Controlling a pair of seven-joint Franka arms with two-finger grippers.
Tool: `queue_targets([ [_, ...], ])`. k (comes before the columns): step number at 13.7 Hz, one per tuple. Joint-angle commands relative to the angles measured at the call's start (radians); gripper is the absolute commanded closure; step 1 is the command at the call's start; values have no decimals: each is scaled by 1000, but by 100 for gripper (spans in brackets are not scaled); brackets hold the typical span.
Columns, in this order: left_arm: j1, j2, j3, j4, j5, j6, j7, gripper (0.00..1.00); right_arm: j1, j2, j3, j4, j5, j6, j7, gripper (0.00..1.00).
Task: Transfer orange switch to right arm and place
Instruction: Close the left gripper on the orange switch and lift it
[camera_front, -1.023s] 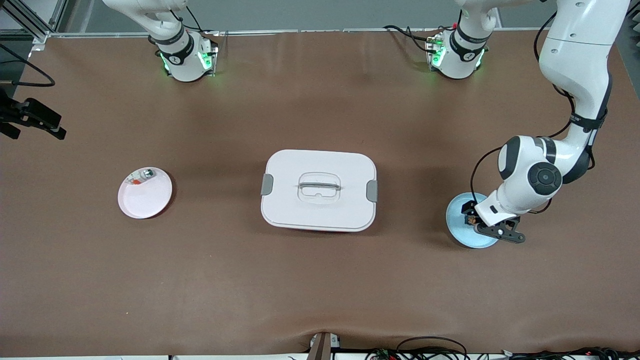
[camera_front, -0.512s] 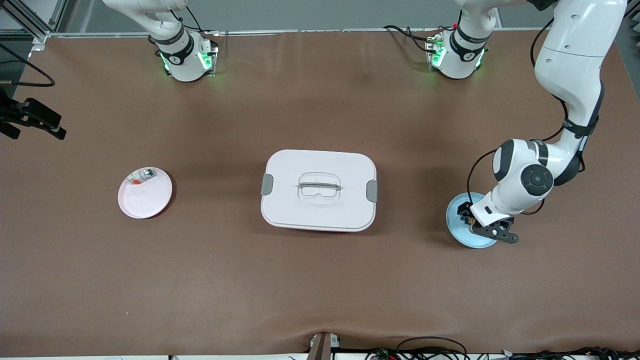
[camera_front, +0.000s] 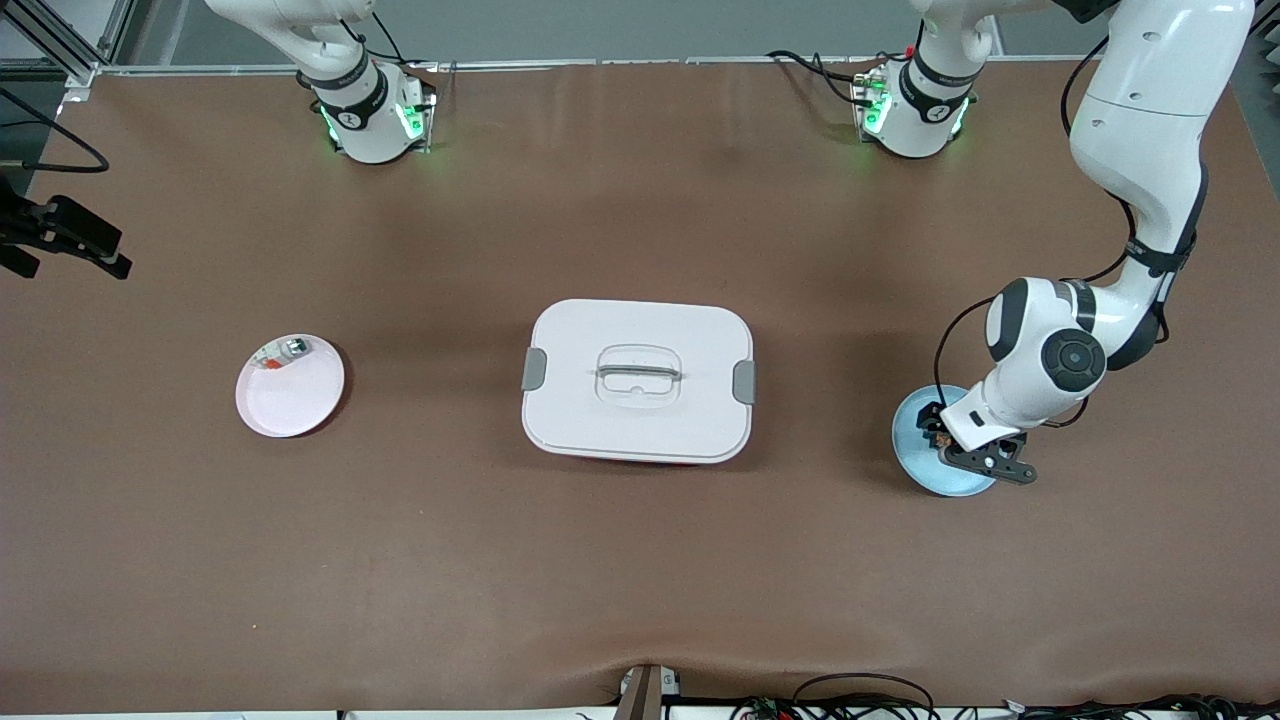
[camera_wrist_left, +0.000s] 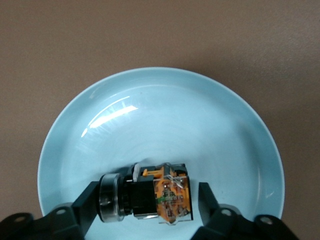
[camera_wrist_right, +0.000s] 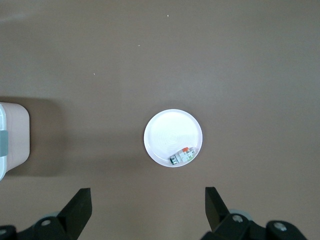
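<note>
The orange switch (camera_wrist_left: 150, 192), a tiny black block with an orange-tan section and a silvery ring, lies on a pale blue plate (camera_wrist_left: 165, 115) at the left arm's end of the table (camera_front: 915, 465). My left gripper (camera_wrist_left: 148, 200) is low over that plate (camera_front: 942, 440) with its fingers on either side of the switch. One finger (camera_wrist_left: 90, 200) is at the silvery ring. The other finger (camera_wrist_left: 206, 197) stands a small gap off the orange end. My right gripper (camera_wrist_right: 147, 210) is open and empty, high above the pink plate; it shows at the left edge of the front view.
A white lidded box (camera_front: 638, 380) with grey latches stands mid-table. A pink plate (camera_front: 290, 395) toward the right arm's end holds a small whitish piece with a red-orange bit (camera_front: 283, 352), also in the right wrist view (camera_wrist_right: 182, 156).
My left arm came down a little, its gripper now low over the blue plate around the switch. In the last half second it barely moved.
</note>
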Motion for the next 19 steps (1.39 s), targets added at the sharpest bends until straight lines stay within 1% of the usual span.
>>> queue_targets([
  [1,8,-5,0,-15,18,17,-7,25,-2,13,8,26,-18,-17,12,0],
  [2,14,-6,0,-19,18,15,-6,39,-2,13,8,26,-18,-17,12,0],
  [3,21,-9,0,-23,18,15,-6,58,-2,13,8,26,-18,-17,12,0],
  [4,25,-14,0,-24,18,12,-4,81,-4,13,8,26,-18,-17,12,0],
  [5,25,-26,0,-23,18,5,-6,100,-2,13,8,26,-18,-17,12,0],
  [7,25,-67,-3,-23,16,-17,-27,100,-4,13,8,26,-18,-17,11,0],
  [9,20,-123,-7,-16,12,-78,-79,100,-2,13,8,26,-18,-17,11,0],
  [13,23,-227,-67,-6,2,-202,-215,100,8,13,13,20,-23,-21,12,0],
  [14,25,-242,-91,5,2,-227,-265,100,10,11,16,22,-21,-37,11,0],
  [15,25,-255,-113,20,-13,-259,-305,100,17,10,17,23,-20,-51,12,0],
  [16,25,-261,-137,48,-53,-299,-349,100,33,8,16,23,-20,-68,12,0],
  [17,25,-262,-165,84,-86,-351,-393,100,45,8,16,25,-21,-86,12,0],
  [19,20,-264,-207,169,-114,-460,-481,100,92,5,19,29,-21,-152,14,0],
])
